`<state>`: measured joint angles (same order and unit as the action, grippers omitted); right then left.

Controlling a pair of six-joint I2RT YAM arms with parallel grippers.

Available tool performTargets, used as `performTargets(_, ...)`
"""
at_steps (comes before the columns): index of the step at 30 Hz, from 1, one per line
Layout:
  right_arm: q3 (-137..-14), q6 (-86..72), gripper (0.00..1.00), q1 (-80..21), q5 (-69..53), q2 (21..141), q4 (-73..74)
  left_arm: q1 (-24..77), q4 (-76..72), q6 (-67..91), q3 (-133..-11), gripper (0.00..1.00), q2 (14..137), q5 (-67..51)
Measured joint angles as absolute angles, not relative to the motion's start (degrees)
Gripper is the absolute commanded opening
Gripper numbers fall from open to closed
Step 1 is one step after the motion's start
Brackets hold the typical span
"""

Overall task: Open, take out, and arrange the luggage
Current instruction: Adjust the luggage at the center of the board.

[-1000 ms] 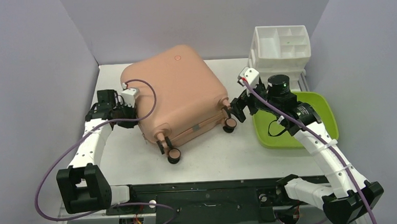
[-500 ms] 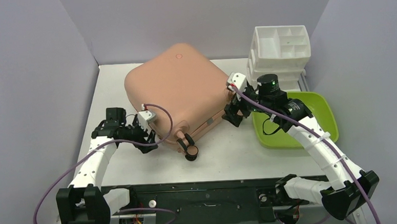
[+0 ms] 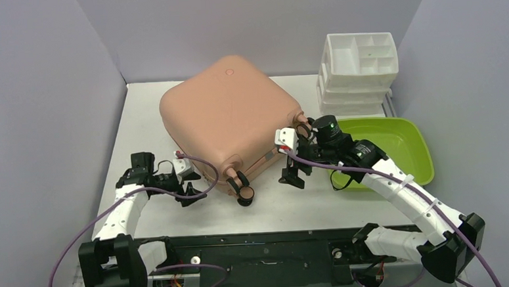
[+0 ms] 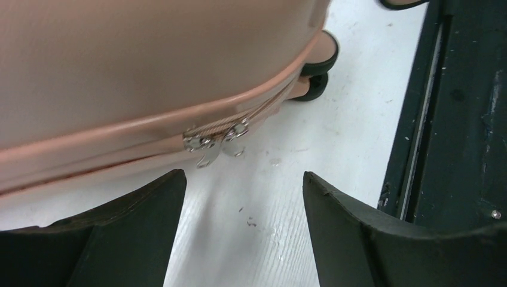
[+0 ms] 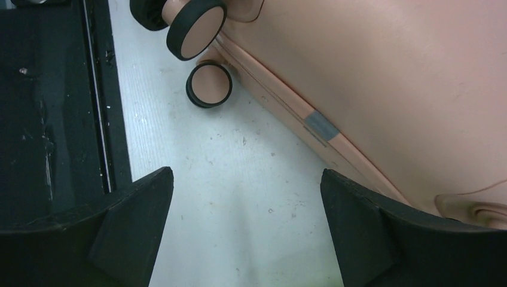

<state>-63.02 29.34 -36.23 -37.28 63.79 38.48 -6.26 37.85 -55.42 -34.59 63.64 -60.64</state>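
The salmon-pink luggage lies flat and zipped shut in the middle of the table, its caster wheels at the near corner. My left gripper is open at its near left edge. In the left wrist view the two silver zipper pulls hang on the seam just beyond the gripper, with only bare table between the fingers. My right gripper is open beside the near right edge. Its wrist view shows the gripper over bare table, the luggage shell to the right and two wheels ahead.
A lime-green tray sits at the right, under my right arm. A white compartmented organizer stands behind it at the back right. A black rail runs along the near table edge. Grey walls close in the left, back and right sides.
The luggage's wheels still point toward the near edge. My left gripper opened and dropped to the near left seam. My right gripper swung round to the front.
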Motion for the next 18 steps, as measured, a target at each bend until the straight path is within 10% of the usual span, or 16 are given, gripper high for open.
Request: performTargets(18, -56.23, 24.29, 0.88, -24.88, -34.92, 56.25, 25.89, -6.74, 76.82, -108.64, -45.21, 0.47, 90.56, -73.65)
